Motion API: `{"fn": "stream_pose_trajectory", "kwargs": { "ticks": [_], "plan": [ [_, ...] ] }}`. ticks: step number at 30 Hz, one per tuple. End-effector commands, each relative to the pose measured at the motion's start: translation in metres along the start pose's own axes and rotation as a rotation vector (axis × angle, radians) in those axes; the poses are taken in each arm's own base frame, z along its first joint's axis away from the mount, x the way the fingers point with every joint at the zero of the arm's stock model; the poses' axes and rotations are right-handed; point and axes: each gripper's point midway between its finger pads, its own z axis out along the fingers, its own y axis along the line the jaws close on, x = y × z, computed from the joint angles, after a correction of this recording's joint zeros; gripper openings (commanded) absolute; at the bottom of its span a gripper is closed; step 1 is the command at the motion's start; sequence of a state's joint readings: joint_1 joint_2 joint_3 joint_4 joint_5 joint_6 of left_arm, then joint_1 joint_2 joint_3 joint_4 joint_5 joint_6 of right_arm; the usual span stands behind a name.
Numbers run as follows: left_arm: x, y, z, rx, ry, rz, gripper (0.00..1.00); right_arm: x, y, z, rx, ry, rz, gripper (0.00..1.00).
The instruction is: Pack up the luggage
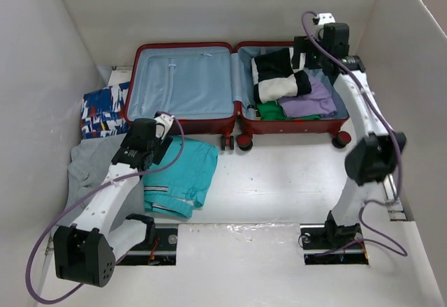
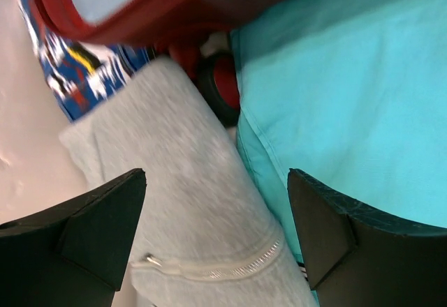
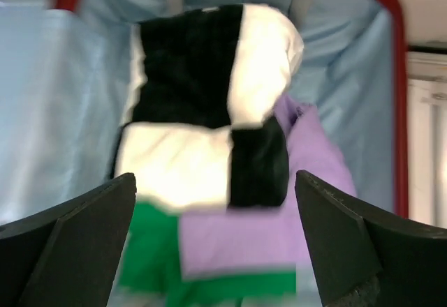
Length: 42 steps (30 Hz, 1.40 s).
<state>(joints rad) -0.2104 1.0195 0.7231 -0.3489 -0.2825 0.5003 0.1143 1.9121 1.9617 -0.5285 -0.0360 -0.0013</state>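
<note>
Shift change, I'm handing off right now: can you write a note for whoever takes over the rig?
Left end effector: open, empty, over the grey garment and teal garment beside the luggage.
Right end effector: open, empty, above its right half.
Packed there: black-and-white garment, purple garment, green garment.
To pack: teal, grey, and the patterned blue garment.

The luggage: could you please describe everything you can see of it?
The luggage is a dark-red hard-shell suitcase, lying open and flat at the far side of the table, both halves lined in pale blue fabric. Small black wheels show along its near edge. The left half shows only lining; the right holds a black-and-white garment, a lilac one and a green one. A teal shirt lies right by its near edge.
</note>
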Motion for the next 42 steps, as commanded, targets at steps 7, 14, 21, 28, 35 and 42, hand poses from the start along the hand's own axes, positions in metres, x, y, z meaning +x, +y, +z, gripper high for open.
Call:
{"fn": "stream_pose_trajectory", "kwargs": {
  "ticks": [7, 14, 21, 28, 35, 42],
  "plan": [
    [0.03, 0.019, -0.009, -0.134, 0.074, -0.187, 0.81, 0.11, 0.198, -0.144, -0.298, 0.027, 0.1, 1.0],
    [0.023, 0.022, -0.025, -0.118, 0.009, -0.212, 0.81, 0.221, 0.3, -0.157, -0.464, 0.206, 0.263, 1.0],
    [0.019, 0.015, -0.026, -0.079, -0.034, -0.219, 0.81, 0.27, 0.348, -0.128, -0.524, 0.325, 0.325, 1.0],
    [0.018, 0.012, -0.026, -0.062, -0.049, -0.203, 0.81, 0.315, 0.373, -0.102, -0.559, 0.395, 0.347, 1.0],
    [0.021, 0.01, -0.022, -0.062, -0.047, -0.184, 0.81, 0.356, 0.382, -0.09, -0.58, 0.475, 0.425, 1.0],
    [0.02, 0.012, -0.022, -0.07, -0.063, -0.171, 0.81, 0.372, 0.404, -0.089, -0.684, 0.508, 0.38, 0.84]
  ]
}}
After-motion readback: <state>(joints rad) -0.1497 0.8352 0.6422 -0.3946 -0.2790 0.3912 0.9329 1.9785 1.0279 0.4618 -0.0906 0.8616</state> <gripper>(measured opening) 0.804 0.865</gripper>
